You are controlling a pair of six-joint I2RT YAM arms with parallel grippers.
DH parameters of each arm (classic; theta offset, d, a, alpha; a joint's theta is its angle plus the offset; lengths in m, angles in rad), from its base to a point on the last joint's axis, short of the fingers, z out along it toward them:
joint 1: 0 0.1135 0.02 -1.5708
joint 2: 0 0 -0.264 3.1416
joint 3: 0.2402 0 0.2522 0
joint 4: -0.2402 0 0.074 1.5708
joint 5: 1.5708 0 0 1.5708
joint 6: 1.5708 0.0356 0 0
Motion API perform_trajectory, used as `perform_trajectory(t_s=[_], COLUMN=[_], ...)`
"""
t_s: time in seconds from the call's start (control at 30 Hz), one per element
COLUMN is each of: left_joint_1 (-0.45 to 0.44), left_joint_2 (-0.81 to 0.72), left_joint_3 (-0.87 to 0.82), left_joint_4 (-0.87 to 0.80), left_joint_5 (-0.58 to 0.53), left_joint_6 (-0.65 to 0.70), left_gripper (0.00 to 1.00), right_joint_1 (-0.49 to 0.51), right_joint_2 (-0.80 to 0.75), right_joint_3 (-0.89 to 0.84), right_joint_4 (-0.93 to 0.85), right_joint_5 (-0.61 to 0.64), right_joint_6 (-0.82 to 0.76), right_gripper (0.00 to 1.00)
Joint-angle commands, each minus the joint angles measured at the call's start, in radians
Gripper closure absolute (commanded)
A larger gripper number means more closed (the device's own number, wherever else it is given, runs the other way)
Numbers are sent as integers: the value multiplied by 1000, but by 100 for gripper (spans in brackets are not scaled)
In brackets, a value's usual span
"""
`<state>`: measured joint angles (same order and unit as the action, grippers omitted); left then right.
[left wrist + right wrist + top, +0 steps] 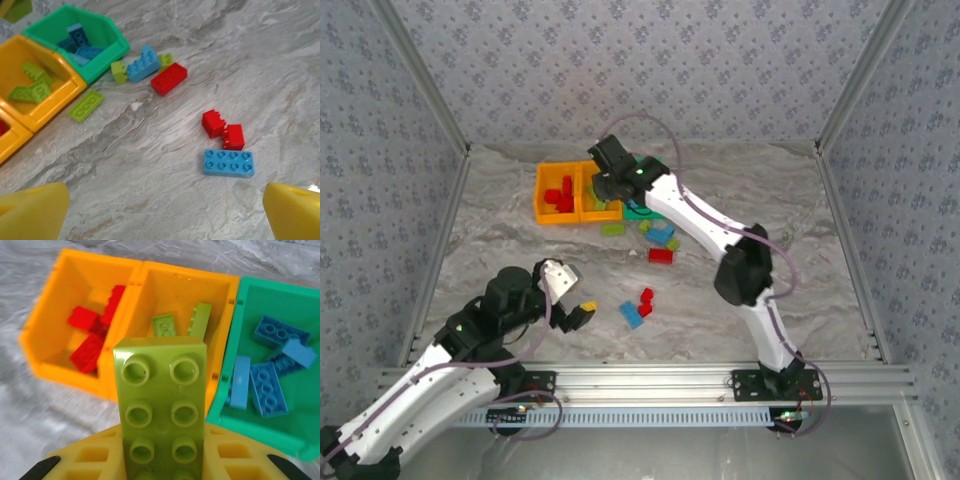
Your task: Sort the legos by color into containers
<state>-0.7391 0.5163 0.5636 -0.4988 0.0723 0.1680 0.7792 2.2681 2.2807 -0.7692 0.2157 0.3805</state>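
- Dropping the lime green brick [162, 405] into its bin looks to be the step in hand. The right gripper [607, 192] is clamped on the brick's lower end and hangs over the row of containers at the far side of the table [500, 240].
- The row runs left to right: an orange bin [80, 280] with red bricks, a middle orange bin [185, 287] with a few lime pieces, and a green bin [280, 300] with light blue ones. The middle one is the target.
- In the right wrist view the brick's top lines up with the middle bin, but its left edge lies close to the wall beside the red bin. A small nudge right before letting go should keep it from tipping over that divider.
- Lower the brick inside the rim before opening. A release from high up could bounce it off the pieces already lying there.
- Spread the fingers fully and lift straight up, so they do not drag on the bin walls, which touch one another.
- The left gripper [162, 215] hangs well above the near left of the table, fingers spread wide and empty.
- Ahead of it lie two small red bricks [222, 130], touching each other, and a light blue brick [229, 162] just near of them, a sensible next pick.
- Beside the bins wait a larger red brick [169, 78], a blue piece [142, 65] and a flat lime plate [86, 106].
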Motion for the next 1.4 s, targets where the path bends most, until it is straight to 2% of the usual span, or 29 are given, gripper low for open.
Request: perform_trajectory(t_s=[0.0, 0.1, 0.23, 0.4, 0.5, 0.6, 0.67, 0.77, 0.87, 0.93, 1.03, 1.17, 1.23, 1.37], left_joint_1=[8, 8, 7, 7, 7, 7, 7, 11, 34, 63, 98, 124, 136, 147], left_joint_2=[9, 14, 33, 68, 90, 146, 219, 357, 508, 624, 784, 983, 1089, 1243], left_joint_3=[17, 11, 7, 14, 33, 78, 122, 179, 218, 261, 334, 431, 494, 588], left_joint_4=[-8, -2, 5, 9, 11, 12, -4, 15, 62, 77, 100, 155, 170, 214], left_joint_5=[-48, -48, -42, -32, -69, -192, -229, -281, -300, -289, -263, -247, -243, -246], left_joint_6=[5, 2, -4, -26, -114, -308, -441, -603, -680, -699, -697, -672, -661, -629], left_gripper=[1, 1, 1, 1, 1, 1, 1, 1, 2, 2, 2, 2, 1, 1], right_joint_1=[-19, -43, -53, -55, -53, -44, -33, 2, 59, 94, 145, 216, 228, 240], right_joint_2=[141, 235, 261, 185, 103, -33, -162, -402, -659, -851, -1119, -1399, -1490, -1546], right_joint_3=[166, 279, 329, 332, 328, 272, 162, -103, -397, -597, -862, -1140, -1213, -1220], right_joint_4=[-49, -52, -47, -77, -155, -253, -298, -311, -301, -288, -279, -220, -216, -257], right_joint_5=[26, -8, -42, -47, -70, -123, -179, -221, -146, -96, -104, -101, -87, -31], right_joint_6=[-43, -50, -48, -51, -44, -56, -78, -105, -81, -6, 132, 308, 386, 434], right_gripper=[71, 65, 48, 45, 45, 41, 34, 25, 21, 18, 11, 6, 6, 3])
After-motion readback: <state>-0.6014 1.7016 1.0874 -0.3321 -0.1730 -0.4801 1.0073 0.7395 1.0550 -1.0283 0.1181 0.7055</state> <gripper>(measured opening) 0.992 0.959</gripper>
